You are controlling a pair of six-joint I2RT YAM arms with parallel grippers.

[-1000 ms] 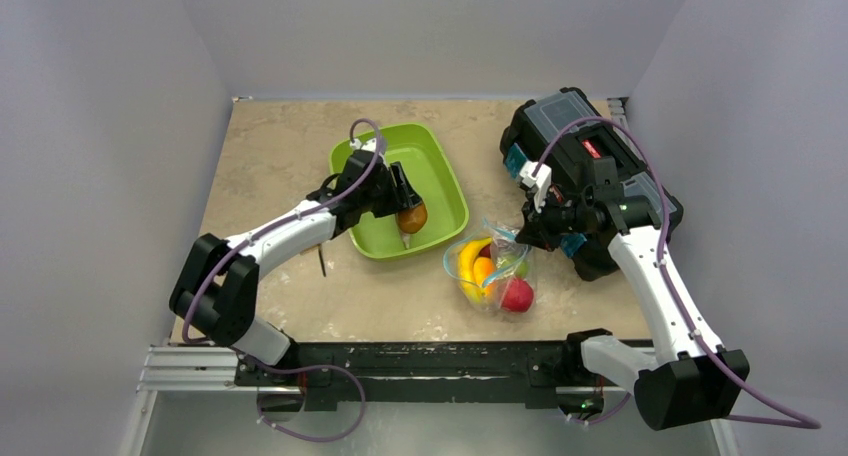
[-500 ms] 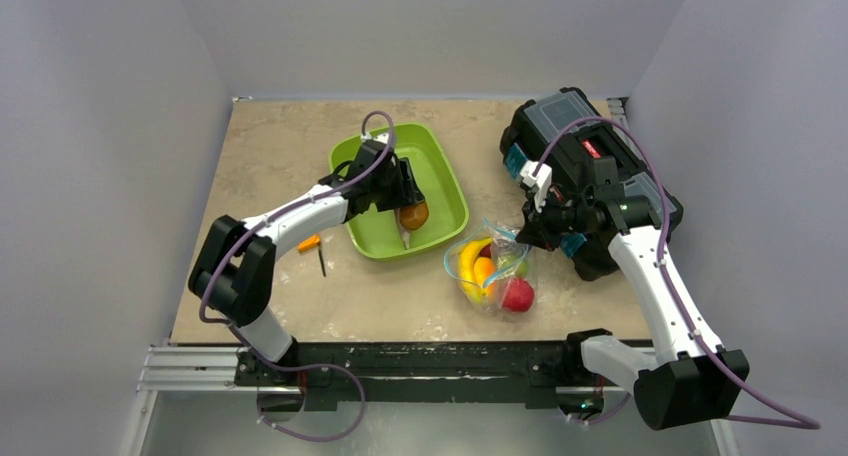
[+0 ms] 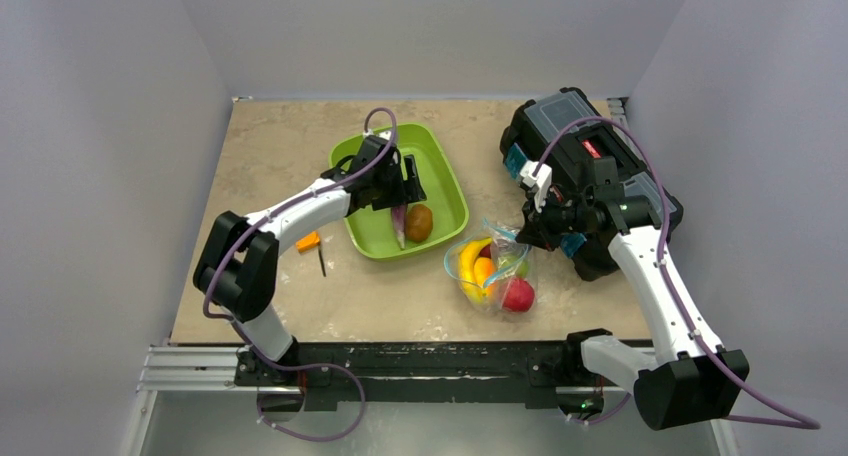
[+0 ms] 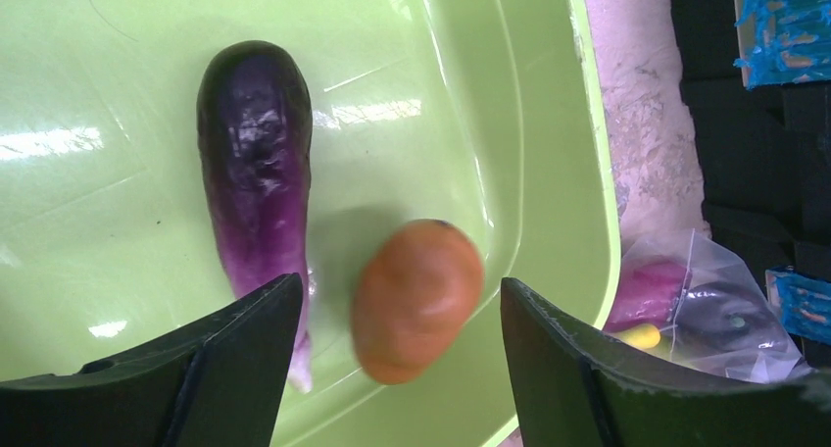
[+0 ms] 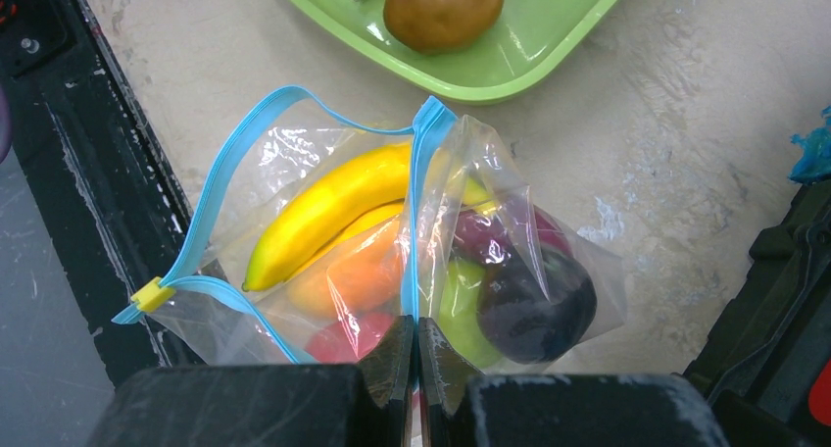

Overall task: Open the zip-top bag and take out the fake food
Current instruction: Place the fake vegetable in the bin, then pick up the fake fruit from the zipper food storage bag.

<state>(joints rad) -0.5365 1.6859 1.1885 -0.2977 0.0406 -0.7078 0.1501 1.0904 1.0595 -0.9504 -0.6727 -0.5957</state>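
The table [image 3: 280, 146] is the biggest thing here. A black case [image 3: 560, 126] sits on it at about 2 o'clock.

Next is the green tray [image 3: 432, 166], near 12 o'clock. The left gripper [image 4: 400, 285] hangs over the tray. Its jaws stand wide apart and hold nothing.

The zip-top bag [image 3: 492, 271] lies on the table at about 4 o'clock from the tray, just beside the tray's corner. Its blue mouth is pulled open into a loop, so the opening part looks done. The right gripper [image 5: 416, 354] is pinched tight on the bag's blue strip, at the side of the bag by the black case.

Now the fake food. Two pieces lie in the tray: a purple eggplant [image 4: 257, 163] and a brown piece [image 4: 416, 295] at its 3 o'clock side. The brown piece lies below the open jaws and touches neither one. It looks a bit blurry, so it may be rolling.

The rest is inside the bag. I can see a yellow banana [image 5: 323, 212], an orange piece [image 5: 343, 271] under it, a red apple [image 3: 517, 294], a green pear [image 5: 461, 315] and a dark piece [image 5: 534, 310]. There may be more hidden below.

So I think the job is under halfway. Two pieces are out, and at least five are left to take out.
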